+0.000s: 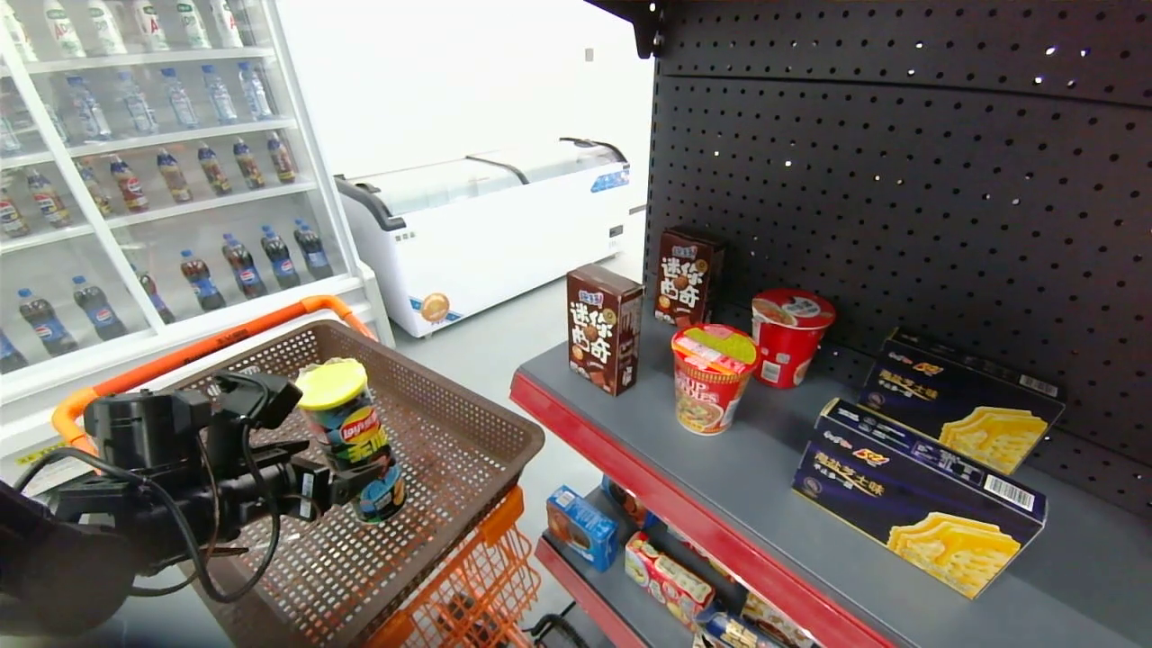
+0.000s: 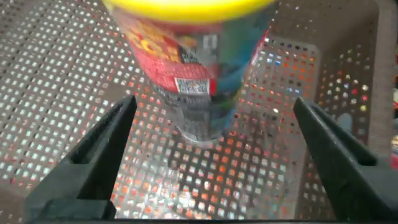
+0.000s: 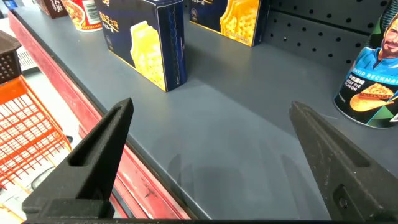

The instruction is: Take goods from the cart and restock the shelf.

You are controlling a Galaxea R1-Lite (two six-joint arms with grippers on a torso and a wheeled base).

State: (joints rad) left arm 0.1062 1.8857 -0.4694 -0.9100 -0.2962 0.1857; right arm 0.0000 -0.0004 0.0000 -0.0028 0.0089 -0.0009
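A chips can [image 1: 351, 441] with a yellow lid stands in the brown basket [image 1: 450, 423] of the orange cart. My left gripper [image 1: 349, 481] is low at the can's near side, open, with its fingers spread to either side of the can [image 2: 196, 68] and not touching it. The basket's mesh floor [image 2: 62, 81] lies below. My right gripper [image 3: 211, 106] hangs open over a bare stretch of the grey shelf [image 3: 236, 130], with nothing between its fingers. A blue chips can [image 3: 373, 81] stands on the shelf beyond one finger.
On the grey shelf [image 1: 765, 468] stand two brown chocolate boxes [image 1: 604, 328], two cup noodles [image 1: 711, 378] and two dark cracker boxes [image 1: 918, 495]. A pegboard backs it. Snack packs [image 1: 580, 526] lie on the lower shelf. A chest freezer [image 1: 486, 225] and a drinks fridge [image 1: 153, 180] stand behind.
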